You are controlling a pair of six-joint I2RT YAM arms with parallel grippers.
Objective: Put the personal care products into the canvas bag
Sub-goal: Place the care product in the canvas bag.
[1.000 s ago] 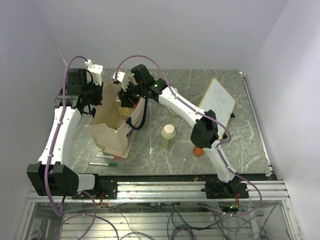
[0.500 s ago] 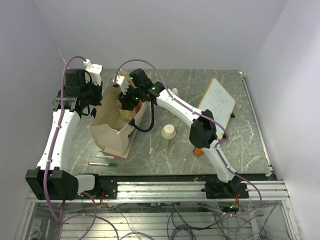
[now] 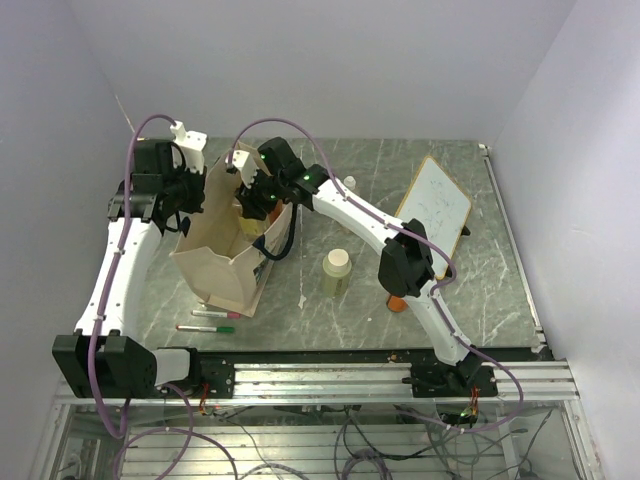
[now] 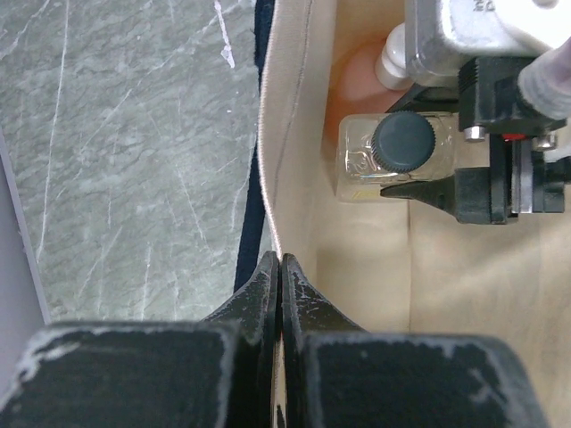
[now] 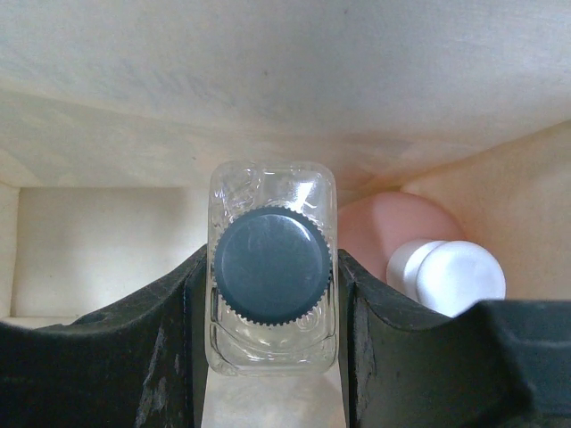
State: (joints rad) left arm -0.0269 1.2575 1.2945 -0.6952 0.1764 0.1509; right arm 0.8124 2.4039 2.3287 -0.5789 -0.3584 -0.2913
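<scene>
The canvas bag (image 3: 215, 265) stood open in the top view, a pale green bottle (image 3: 336, 272) outside it. Left wrist view: the left gripper (image 4: 280, 267) pinched the bag's rim tight. Right wrist view: the right gripper (image 5: 272, 299) clasped the clear bottle (image 5: 272, 267) inside the bag. The bottle was best released low, beside the salmon-pink bottle (image 5: 388, 234).

The left arm (image 3: 115, 270) rose from its base and bent forward, the left gripper (image 4: 281, 260) pinched tight on the rim of the canvas bag (image 4: 303, 107). The right arm (image 3: 370, 225) arched leftward with its wrist pointing down. The right gripper (image 5: 272, 276) clasped the clear bottle (image 5: 268, 187) between partly spread fingers.
</scene>
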